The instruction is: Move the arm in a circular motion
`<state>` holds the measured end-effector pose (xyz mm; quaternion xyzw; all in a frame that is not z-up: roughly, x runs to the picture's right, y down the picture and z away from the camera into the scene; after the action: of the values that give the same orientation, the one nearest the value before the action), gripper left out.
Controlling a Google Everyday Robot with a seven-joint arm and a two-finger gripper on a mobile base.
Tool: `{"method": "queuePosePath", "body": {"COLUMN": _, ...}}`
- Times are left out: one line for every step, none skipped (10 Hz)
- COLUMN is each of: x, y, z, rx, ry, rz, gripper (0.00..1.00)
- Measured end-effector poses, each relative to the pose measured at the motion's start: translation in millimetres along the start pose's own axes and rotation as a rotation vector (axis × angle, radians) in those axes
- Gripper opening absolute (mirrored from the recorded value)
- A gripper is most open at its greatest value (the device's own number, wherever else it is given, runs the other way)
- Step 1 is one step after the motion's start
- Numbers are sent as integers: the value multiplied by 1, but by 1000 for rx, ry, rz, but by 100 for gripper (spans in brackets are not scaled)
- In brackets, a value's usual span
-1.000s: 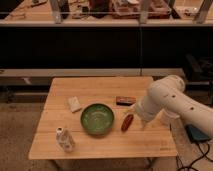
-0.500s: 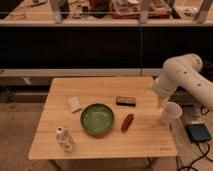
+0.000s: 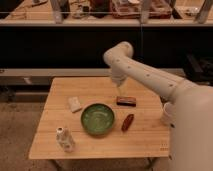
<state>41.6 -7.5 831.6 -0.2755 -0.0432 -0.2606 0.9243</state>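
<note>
The arm [image 3: 150, 75] reaches from right of frame to center, its end effector [image 3: 119, 88] hanging over the desk [image 3: 145, 135] just above a dark bar [image 3: 126, 101]. The circle should stay level above the desk.

arm [image 3: 150, 75] over table [image 3: 55, 145] | hand [image 3: 120, 88] above dark bar [image 3: 126, 101]

You see a light wooden table [image 3: 145, 134] on a speckled beige floor [image 3: 17, 125]. The gripper [image 3: 120, 89] hangs over the table's far half. Behind runs a dark counter front [image 3: 60, 47] under a cluttered shelf [image 3: 100, 22].
</note>
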Motion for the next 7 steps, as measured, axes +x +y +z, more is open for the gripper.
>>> {"method": "queuePosePath", "body": {"x": -22, "y": -8, "z": 4, "rx": -12, "ry": -10, "rz": -23, "gripper": 65}}
{"method": "queuePosePath", "body": {"x": -79, "y": -18, "z": 9, "rx": -33, "ry": -58, "rz": -102, "gripper": 65}}
{"method": "queuePosePath", "body": {"x": -103, "y": -16, "z": 7, "rx": -37, "ry": -89, "rz": -142, "gripper": 65}}
{"method": "queuePosePath", "body": {"x": -123, "y": -10, "z": 3, "rx": -35, "ry": -126, "rz": -184, "gripper": 65}}
{"method": "queuePosePath", "body": {"x": -145, "y": 6, "z": -7, "rx": -26, "ry": -179, "rz": -241, "gripper": 65}}
{"method": "queuePosePath", "body": {"x": -156, "y": 28, "z": -18, "rx": -5, "ry": -226, "rz": -286, "gripper": 65}}
{"method": "queuePosePath", "body": {"x": -157, "y": 50, "z": -28, "rx": 13, "ry": -253, "rz": -313, "gripper": 65}}
